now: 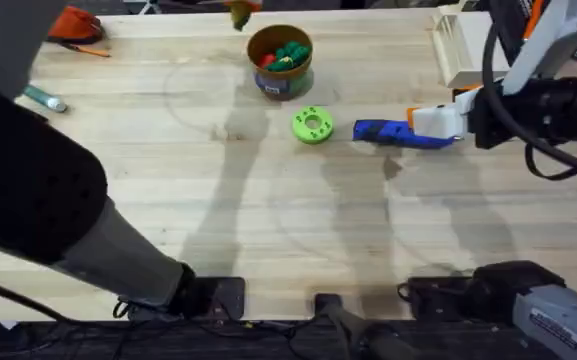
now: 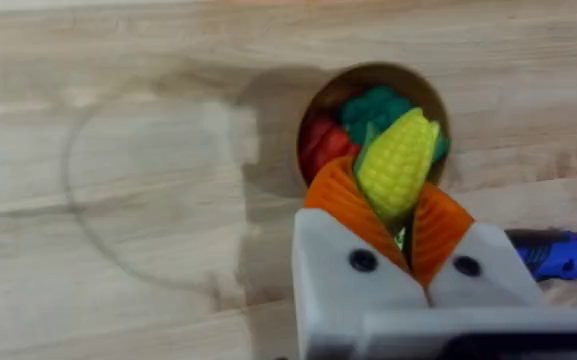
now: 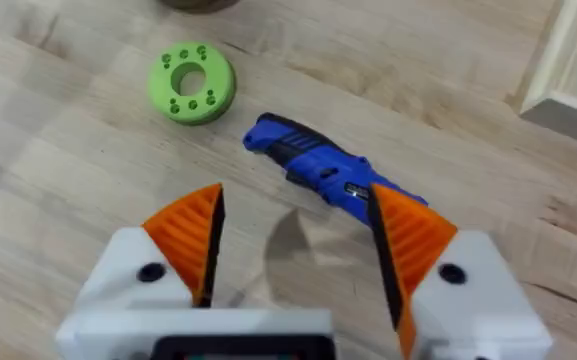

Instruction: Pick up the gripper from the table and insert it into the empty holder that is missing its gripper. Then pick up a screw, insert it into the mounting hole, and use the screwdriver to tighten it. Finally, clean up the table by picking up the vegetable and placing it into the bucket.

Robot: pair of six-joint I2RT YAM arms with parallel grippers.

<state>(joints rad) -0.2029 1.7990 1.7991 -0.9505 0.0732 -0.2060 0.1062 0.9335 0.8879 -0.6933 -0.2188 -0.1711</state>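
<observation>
Corn-shaped vegetable, yellow with a green end, sits clamped between the orange ribbed pads of the left gripper, jaws closed narrow on it; its yellow body sticks out past the fingertips. Left wrist view places it directly above the bucket, in line with the mouth, not resting on the contents. Bucket holds red and green toy pieces. Overhead, the bucket stands on the wooden table, its dark band visible on the side; a small yellow-and-orange shape just beyond its far rim is likely the held vegetable, too small to confirm. Green ring-shaped disc lies just beside the bucket on its near side, apart from it. Screwdriver, blue, lies flat on the table beside the disc, on the side away from the bucket's centre line toward the right arm. Right gripper sits at the screwdriver's far end; in the right wrist view its jaws stand wide, orange pads well apart, the blue body ahead of the fingertips, not between them. Whether a pad touches the screwdriver cannot be told.
</observation>
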